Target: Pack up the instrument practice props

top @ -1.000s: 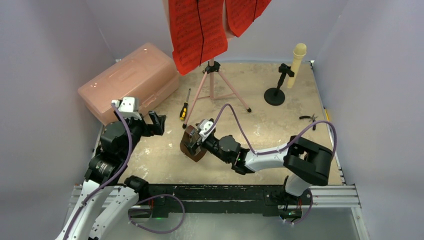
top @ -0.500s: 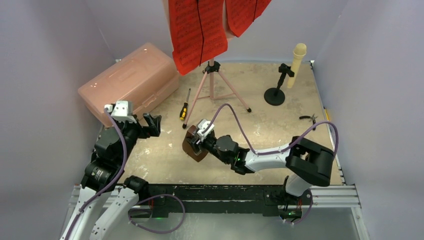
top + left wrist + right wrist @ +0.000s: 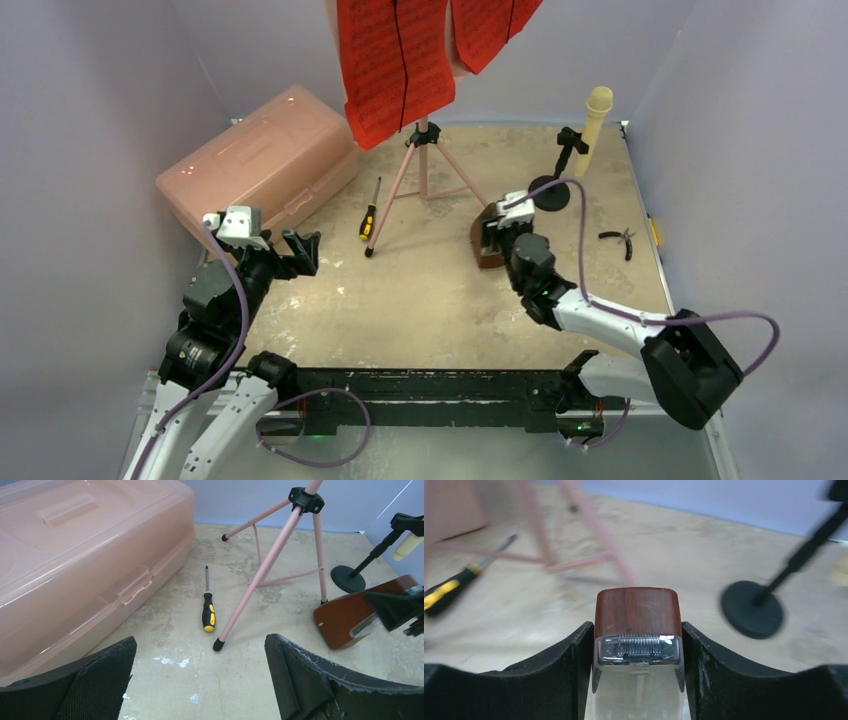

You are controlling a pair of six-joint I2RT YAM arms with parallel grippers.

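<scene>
Starting at the left, the large translucent pink lidded box [image 3: 265, 160] sits where it was at the far left of the table [image 3: 420, 300]. Just near of it my left gripper [image 3: 303, 250] has barely shifted since a second ago, its jaws spread wide and holding nothing. To its right the yellow-and-black-handled screwdriver [image 3: 370, 215] lies untouched beside a leg of the pink tripod music stand [image 3: 425, 165], which carries the red sheet-music pages [image 3: 395, 60] at the far edge as before. The real change is on the right. My right gripper [image 3: 492, 235], which was low at the near centre a second ago, has swung right and farther away, taking the brown pyramid metronome [image 3: 484, 247] with it. The wrist view shows the metronome's narrow wooden top squarely between the two fingers [image 3: 574, 670], both pressed against its sides, jaws about half closed on it. From the left wrist view it hangs tilted; I cannot tell whether it clears the table. It is now near the black round-based stand [image 3: 549, 192] holding the cream stick microphone [image 3: 595, 115], far right.
</scene>
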